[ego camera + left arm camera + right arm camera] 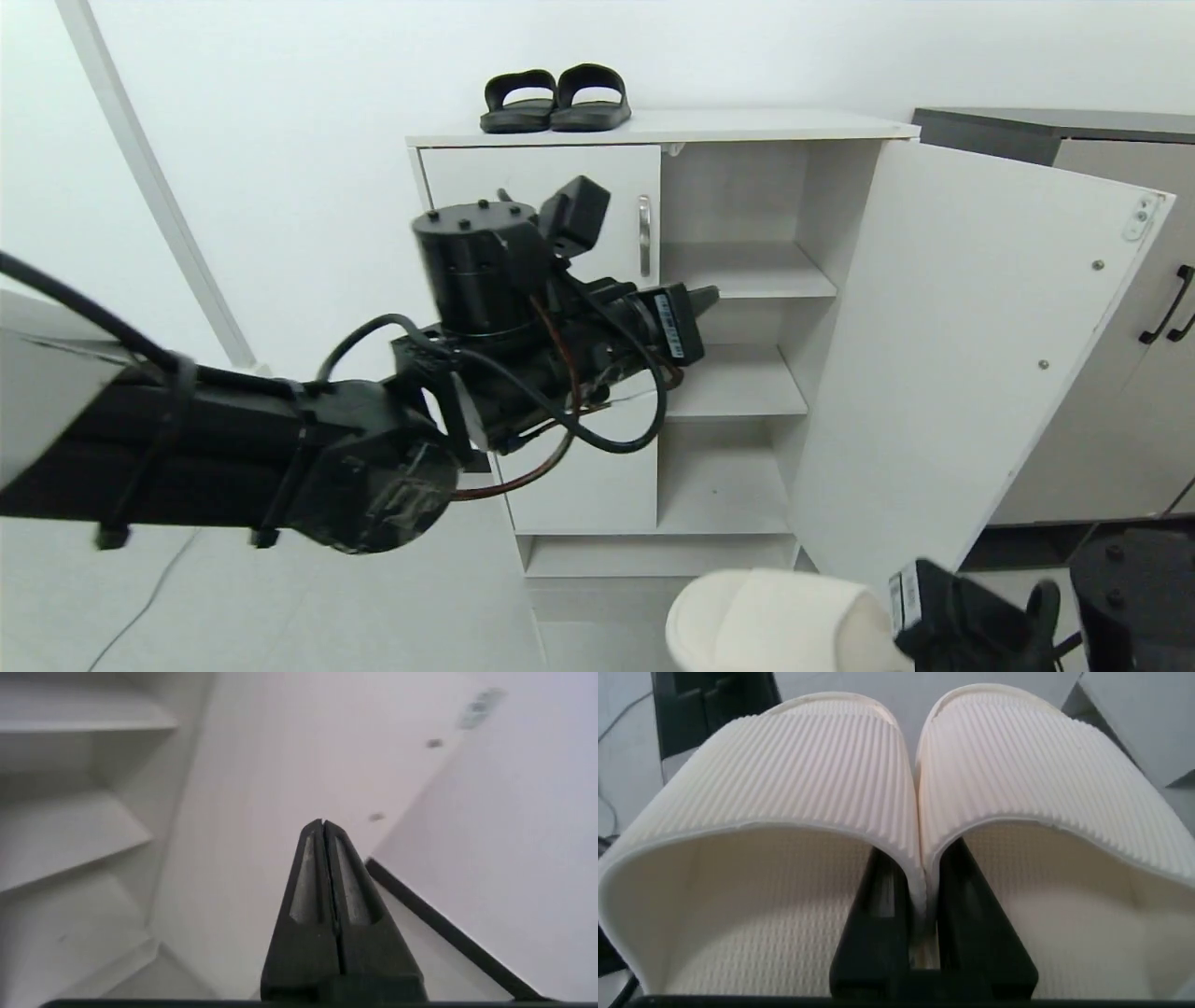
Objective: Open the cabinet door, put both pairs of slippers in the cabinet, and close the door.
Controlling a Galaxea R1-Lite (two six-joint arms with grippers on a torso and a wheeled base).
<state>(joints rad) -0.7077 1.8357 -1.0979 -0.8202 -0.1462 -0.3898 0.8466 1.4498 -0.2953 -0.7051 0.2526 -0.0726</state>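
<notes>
The cabinet (766, 124) door (971, 364) is standing wide open. The black slippers (555, 98) are sitting side by side on top of the cabinet. The right claw (915, 924) is squeezing the white slippers (831, 784) together by their inner edges, low down near the open door. The left claw (323, 838) is pressed closed with nothing in it, hanging in front of the shelves (747, 271).

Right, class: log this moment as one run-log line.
door open | white slippers held by right gripper | black slippers atop cabinet | left gripper shut, empty, near shelves
</notes>
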